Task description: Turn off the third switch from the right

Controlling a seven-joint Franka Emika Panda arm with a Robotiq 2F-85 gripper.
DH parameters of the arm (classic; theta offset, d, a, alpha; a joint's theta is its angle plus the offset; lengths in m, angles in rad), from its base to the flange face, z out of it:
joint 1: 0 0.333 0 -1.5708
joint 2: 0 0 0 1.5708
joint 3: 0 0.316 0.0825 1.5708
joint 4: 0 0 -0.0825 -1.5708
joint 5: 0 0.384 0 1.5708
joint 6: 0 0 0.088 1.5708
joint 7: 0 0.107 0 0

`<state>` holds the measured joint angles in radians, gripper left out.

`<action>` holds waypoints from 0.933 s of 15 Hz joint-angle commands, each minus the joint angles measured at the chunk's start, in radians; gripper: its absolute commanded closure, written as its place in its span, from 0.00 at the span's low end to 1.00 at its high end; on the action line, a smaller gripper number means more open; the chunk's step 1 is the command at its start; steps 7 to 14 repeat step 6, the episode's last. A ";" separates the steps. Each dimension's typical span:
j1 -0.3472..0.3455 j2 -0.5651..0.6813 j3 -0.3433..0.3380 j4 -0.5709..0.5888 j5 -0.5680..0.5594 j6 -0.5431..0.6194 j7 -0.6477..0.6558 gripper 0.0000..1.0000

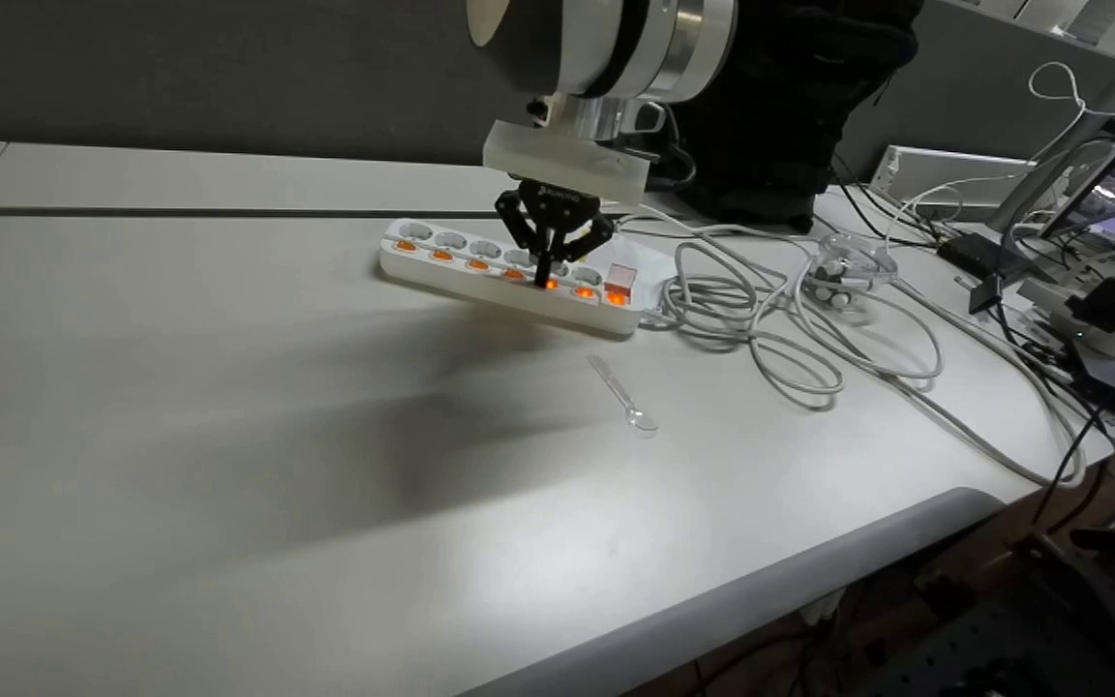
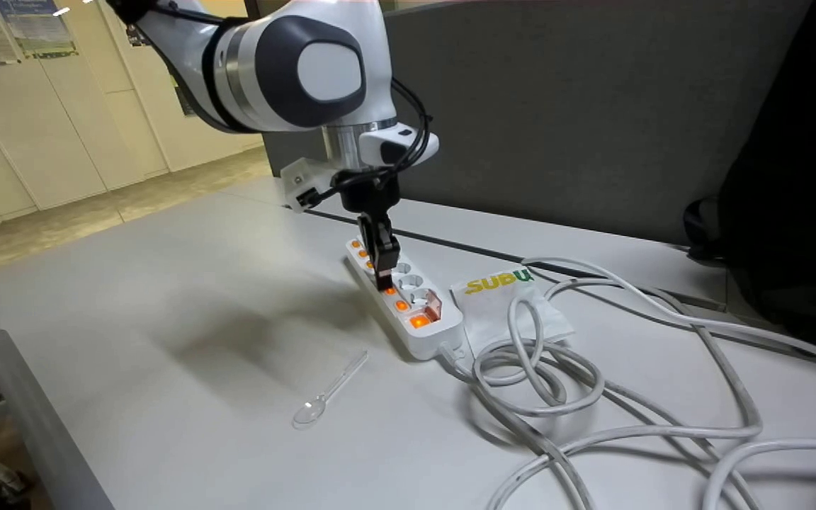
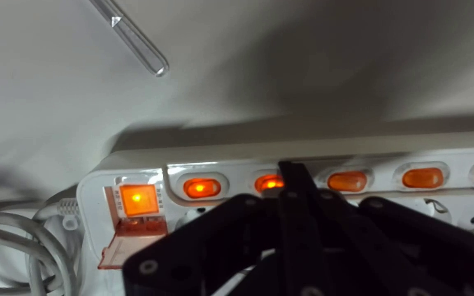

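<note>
The third switch (image 3: 265, 182), power strip (image 1: 490, 287) and spoon (image 3: 140, 47) look glossy plastic.

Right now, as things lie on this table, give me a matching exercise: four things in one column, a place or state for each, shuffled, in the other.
Things:
1. cable
2. spoon
3. tool
4. third switch from the cable end

Places or states:
A. glowing orange
B. shut, over the power strip
C. looped beside the strip's end
D. see-through, lying on the table

Right pairs: 1-C, 2-D, 3-B, 4-A
</note>
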<state>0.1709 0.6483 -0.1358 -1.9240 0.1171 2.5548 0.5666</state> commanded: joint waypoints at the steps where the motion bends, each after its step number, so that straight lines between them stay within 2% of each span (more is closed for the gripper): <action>1: 0.008 0.082 -0.001 0.078 -0.012 -0.029 0.034 1.00; 3: -0.012 0.056 0.026 0.070 0.019 -0.050 0.012 1.00; 4: -0.004 0.042 0.016 0.060 0.020 -0.055 0.035 1.00; 5: -0.024 0.017 0.036 0.037 0.034 -0.038 -0.003 1.00; 14: -0.020 0.006 0.031 0.028 0.038 -0.046 0.011 1.00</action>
